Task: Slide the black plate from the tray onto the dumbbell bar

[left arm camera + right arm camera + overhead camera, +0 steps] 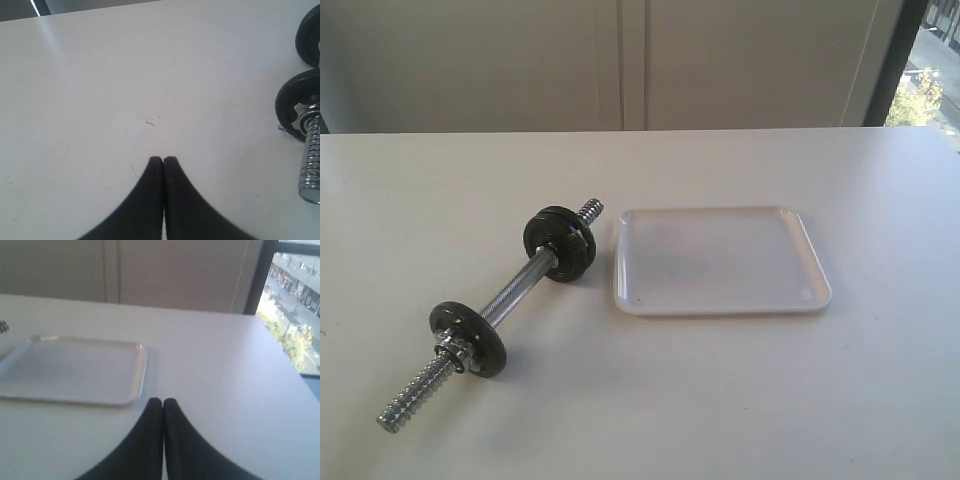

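Note:
The dumbbell bar (520, 287) lies slantwise on the white table, left of the tray (720, 262). Three black plates are threaded on it: two (560, 243) at the end nearest the tray, one (468, 338) toward the near end with a metal collar nut against it. Nothing lies in the white tray (75, 367). My left gripper (163, 159) is shut and empty over bare table, with a black plate (292, 107) and the bar's threaded end (312, 160) off to one side. My right gripper (162, 401) is shut and empty beside a corner of the tray. Neither gripper shows in the exterior view.
A pale wall runs along the table's far edge (620, 130). A window (292, 305) stands at the table's right side. Open tabletop spreads in front of the bar and the tray (720, 400).

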Robot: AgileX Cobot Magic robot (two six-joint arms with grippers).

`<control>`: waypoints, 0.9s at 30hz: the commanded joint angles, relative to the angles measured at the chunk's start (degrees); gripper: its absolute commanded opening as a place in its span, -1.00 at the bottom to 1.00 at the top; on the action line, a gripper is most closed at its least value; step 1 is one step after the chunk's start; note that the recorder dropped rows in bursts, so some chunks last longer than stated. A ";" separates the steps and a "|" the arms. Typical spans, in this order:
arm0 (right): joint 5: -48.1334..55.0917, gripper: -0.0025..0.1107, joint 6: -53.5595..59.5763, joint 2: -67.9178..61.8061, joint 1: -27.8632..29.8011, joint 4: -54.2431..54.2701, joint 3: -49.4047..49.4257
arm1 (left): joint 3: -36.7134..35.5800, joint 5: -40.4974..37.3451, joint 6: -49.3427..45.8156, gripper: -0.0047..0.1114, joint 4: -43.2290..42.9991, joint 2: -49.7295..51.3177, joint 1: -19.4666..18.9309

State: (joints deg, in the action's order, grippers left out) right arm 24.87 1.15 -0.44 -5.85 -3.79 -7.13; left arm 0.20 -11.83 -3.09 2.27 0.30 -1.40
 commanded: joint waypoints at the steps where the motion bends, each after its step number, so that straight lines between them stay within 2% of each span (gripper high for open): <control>1: -4.69 -0.96 -0.38 0.44 0.22 0.15 7.13 | -0.20 0.23 0.53 -0.92 0.70 -0.30 -0.16; 8: -6.17 -0.96 -4.63 0.44 0.12 3.32 7.13 | -0.20 0.23 0.53 -0.92 0.70 -0.30 -0.16; 17: -6.17 -0.96 -5.01 0.44 -7.43 3.32 7.13 | -0.20 0.23 0.53 -0.92 0.70 -0.30 -0.16; 20: -6.34 -0.96 -4.90 0.44 -6.09 3.21 7.13 | -0.20 0.23 0.53 -0.92 0.70 -0.30 -0.16; 24: -6.81 -0.96 -4.90 0.44 -1.48 3.32 7.13 | -0.20 0.23 0.53 -0.92 0.70 -0.30 -0.16; 27: -7.37 -0.96 -4.90 0.44 -1.04 3.32 7.13 | -0.20 0.23 0.53 -0.92 0.70 -0.30 -0.16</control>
State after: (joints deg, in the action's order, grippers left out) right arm 18.77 -3.49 -0.31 -7.77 0.00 -0.28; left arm 0.20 -11.69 -3.09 2.27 0.30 -1.40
